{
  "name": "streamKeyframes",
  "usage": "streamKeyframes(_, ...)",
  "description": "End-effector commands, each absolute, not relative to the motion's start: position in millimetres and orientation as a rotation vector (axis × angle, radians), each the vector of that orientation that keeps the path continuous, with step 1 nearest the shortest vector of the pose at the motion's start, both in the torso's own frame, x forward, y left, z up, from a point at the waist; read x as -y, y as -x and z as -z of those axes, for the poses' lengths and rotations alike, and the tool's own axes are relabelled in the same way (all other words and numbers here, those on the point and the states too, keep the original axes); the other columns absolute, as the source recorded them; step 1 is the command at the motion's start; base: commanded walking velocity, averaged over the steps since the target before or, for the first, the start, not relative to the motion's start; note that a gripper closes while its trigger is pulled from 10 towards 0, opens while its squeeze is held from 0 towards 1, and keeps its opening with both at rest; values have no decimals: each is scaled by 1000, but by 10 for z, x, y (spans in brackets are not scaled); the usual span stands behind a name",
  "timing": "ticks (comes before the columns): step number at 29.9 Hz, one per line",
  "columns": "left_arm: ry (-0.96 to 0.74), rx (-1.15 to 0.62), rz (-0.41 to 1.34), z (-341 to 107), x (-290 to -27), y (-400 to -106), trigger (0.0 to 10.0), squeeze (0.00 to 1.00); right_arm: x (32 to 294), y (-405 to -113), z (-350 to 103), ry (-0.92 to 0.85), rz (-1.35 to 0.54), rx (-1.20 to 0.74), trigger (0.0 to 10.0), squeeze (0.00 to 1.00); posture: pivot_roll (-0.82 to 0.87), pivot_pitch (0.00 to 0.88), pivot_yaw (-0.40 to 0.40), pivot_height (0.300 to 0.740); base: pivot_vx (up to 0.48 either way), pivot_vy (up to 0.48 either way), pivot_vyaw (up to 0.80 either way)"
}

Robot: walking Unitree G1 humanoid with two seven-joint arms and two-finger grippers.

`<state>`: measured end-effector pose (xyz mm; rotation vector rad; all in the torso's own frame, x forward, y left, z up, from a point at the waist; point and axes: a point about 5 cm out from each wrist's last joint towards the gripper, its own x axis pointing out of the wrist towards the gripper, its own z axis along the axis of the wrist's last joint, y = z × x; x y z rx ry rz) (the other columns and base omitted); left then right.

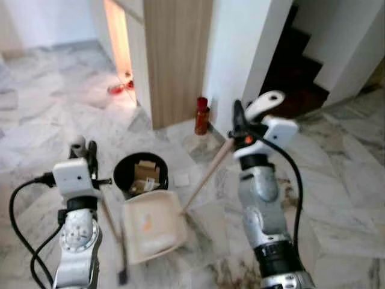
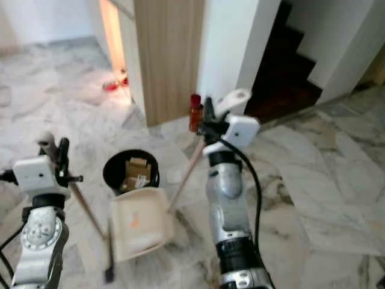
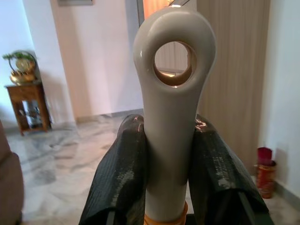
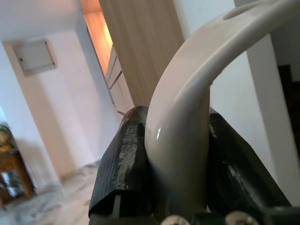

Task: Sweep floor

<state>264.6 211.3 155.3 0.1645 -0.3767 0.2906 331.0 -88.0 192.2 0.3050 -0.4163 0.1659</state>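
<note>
Two tools are at work, each closed on a cleaning handle. The left tool (image 3: 168, 173) grips the grey looped top of the broom handle (image 3: 172, 84) between both black fingers (image 3: 124, 173); in the left eye view this tool sits at the lower left of the frame, and the thin broom stick (image 1: 111, 226) slants down from it to a dark end on the marble floor (image 1: 54, 90). The right tool (image 4: 173, 168) clamps the pale curved grip of the dustpan handle (image 4: 187, 93); in the left eye view that grip sits right of centre, and the wooden shaft runs down and leftward to the cream dustpan (image 1: 153, 226), which is held off the floor in the lower centre. Just above the dustpan, touching or nearly touching its upper edge, stands a black round bin (image 1: 141, 173) with cardboard scraps inside. A red canister (image 1: 202, 115) stands at the foot of the wooden panel (image 1: 177, 60) near the upper centre.
</note>
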Motion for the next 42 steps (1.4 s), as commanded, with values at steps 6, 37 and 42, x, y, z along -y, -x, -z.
streamKeyframes(6,-168,423,-289,-1655,-2061,-2642,10000,0,953,-3307,-2136,-301,-161,510,10000,0,135,0,15,740,374,0,719)
streamKeyframes(37,-165,428,-306,-1668,-2073,-2620,10000,0,973,-3299,-2574,-375,-172,631,10000,0,136,0,15,740,374,0,85)
streamKeyframes(42,-167,428,-307,-1667,-2080,-2616,10000,0,977,-3295,-2602,-377,-170,639,10000,0,138,0,16,740,373,0,0)
